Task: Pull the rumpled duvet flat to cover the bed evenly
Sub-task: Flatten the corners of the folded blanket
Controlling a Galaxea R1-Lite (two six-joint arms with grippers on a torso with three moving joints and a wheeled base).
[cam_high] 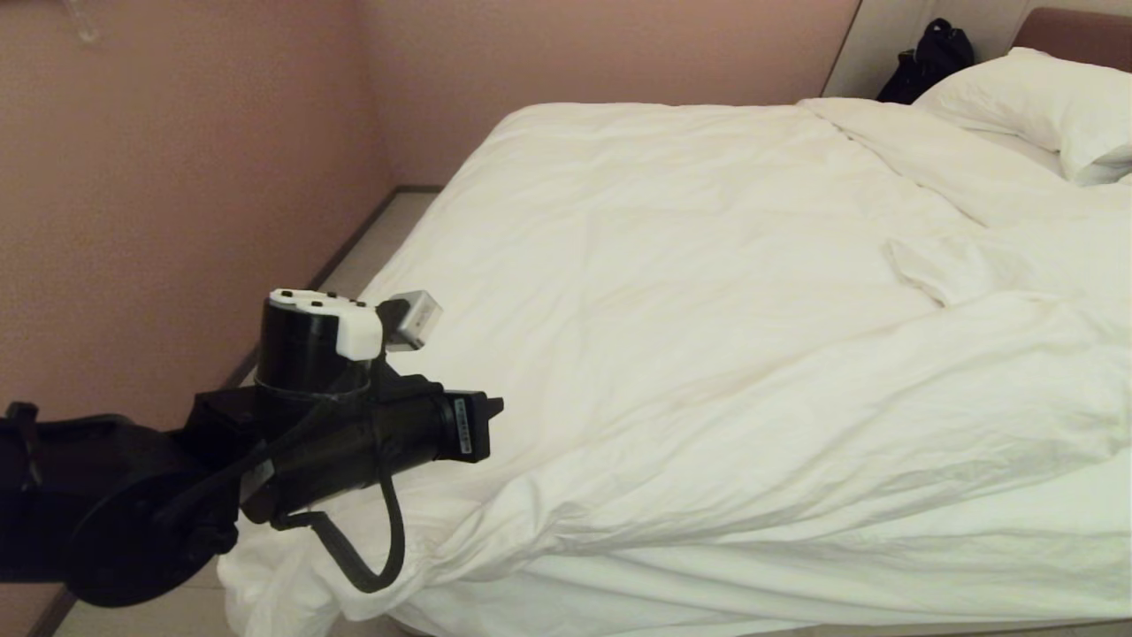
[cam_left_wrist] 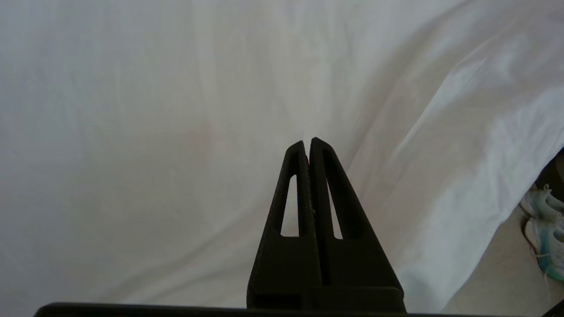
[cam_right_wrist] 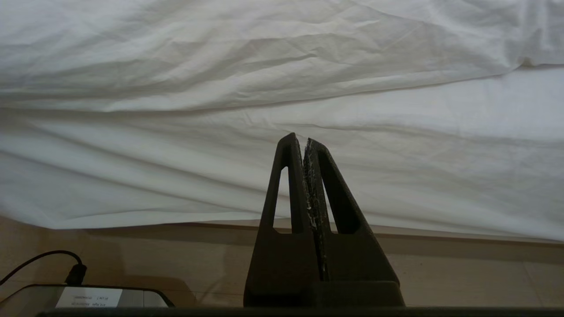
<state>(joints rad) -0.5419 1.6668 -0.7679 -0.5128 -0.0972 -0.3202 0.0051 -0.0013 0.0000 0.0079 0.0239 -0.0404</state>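
Nearest the robot, the left arm (cam_high: 292, 442) reaches in from the lower left of the head view, its black wrist lying over the near left corner of the bed (cam_high: 884, 610). Only the tip of the left pincer (cam_left_wrist: 307, 145) shows past the wrist there, but the left wrist view shows its two dark fingers pressed together tip to tip, with white cloth right at the tips and filling the view beyond; whether a pinch of fabric is caught between them cannot be told. A pair of pale sneakers (cam_left_wrist: 544, 220) sits on the floor (cam_left_wrist: 498, 273) past the hanging edge of the linen.

The right pincer (cam_right_wrist: 304, 143) is parked low beside the bed, fingers together and empty (its tips point at the side drape, not touching it), with the floor and a dark device with a cable (cam_right_wrist: 75, 273) beneath it.

The duvet (cam_high: 707, 310) starts at the left pincer and spreads away across most of the bed. Its near edge is bunched in a thick ridge running along the side, with flatter white linen showing below. Farther on, the surface is smoother, then folds again in creases towards the headboard end. A plump pillow (cam_high: 1044, 106) lies at the far right, a dark bag (cam_high: 929, 57) beyond it, against the pale wall (cam_high: 177, 177).
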